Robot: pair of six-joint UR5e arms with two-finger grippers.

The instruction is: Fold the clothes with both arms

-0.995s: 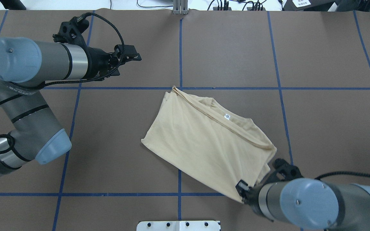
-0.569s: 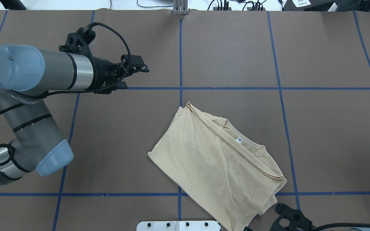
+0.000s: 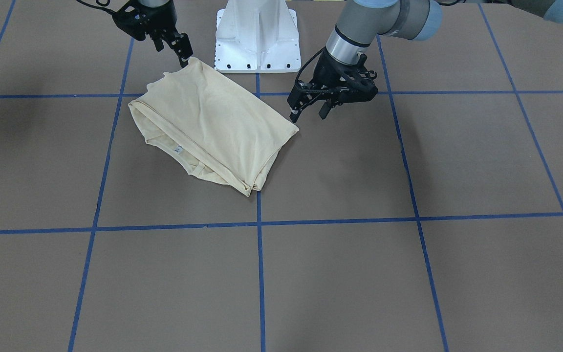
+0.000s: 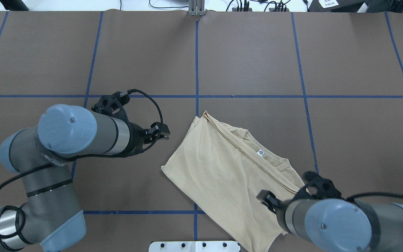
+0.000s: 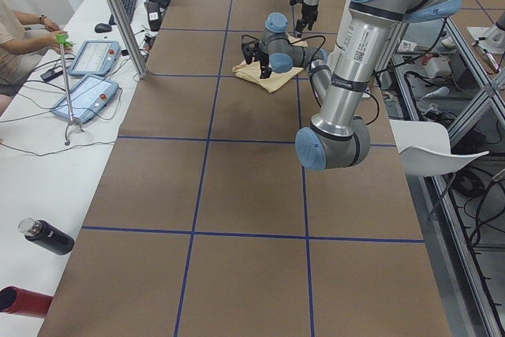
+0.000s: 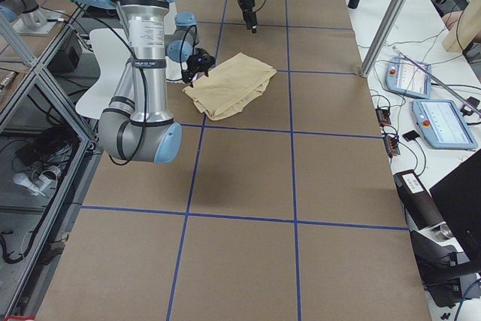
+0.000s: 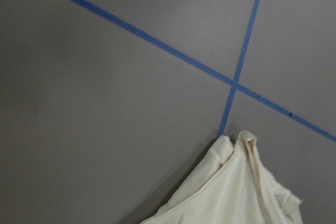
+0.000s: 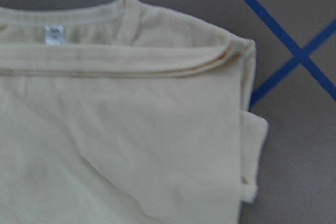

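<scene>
**Item.** Cream-yellow T-shirt (image 4: 222, 175), folded into a slanted rectangle. It lies flat near the middle of the brown table (image 4: 362, 140), close to the robot's white pedestal (image 3: 257, 34). The collar band and white neck tag (image 4: 261, 152) face up along its far-right edge.

**Surroundings.** Blue tape lines (image 4: 197, 63) grid the table. The left wrist view shows the shirt's far corner just beside a crossing. The side views add a bench with control pendants (image 5: 95, 57), a seated person's arm (image 5: 24, 33), a black bottle (image 5: 47, 236) and a white chair (image 5: 434, 144).

**Left gripper** (image 3: 308, 115). Jaws spread, nothing between them. It hangs above the table just beside the shirt's left corner, apart from the cloth.

**Right gripper** (image 3: 171, 54). Jaws look spread in the front view. The fingers hover above the shirt's end nearest the pedestal, clear of the cloth.

**Obstructions.**
- Overhead, the right arm (image 4: 331, 220) covers the shirt's near-right edge and most of its own fingers. The front view shows that edge whole.
- The overhead frame's lower edge cuts off the shirt's nearest tip.
- The right wrist view shows the collar, the tag and the layered fold edges, but no fingers.
- In the exterior left view the shirt is small and partly behind the left arm (image 5: 355, 61).
</scene>
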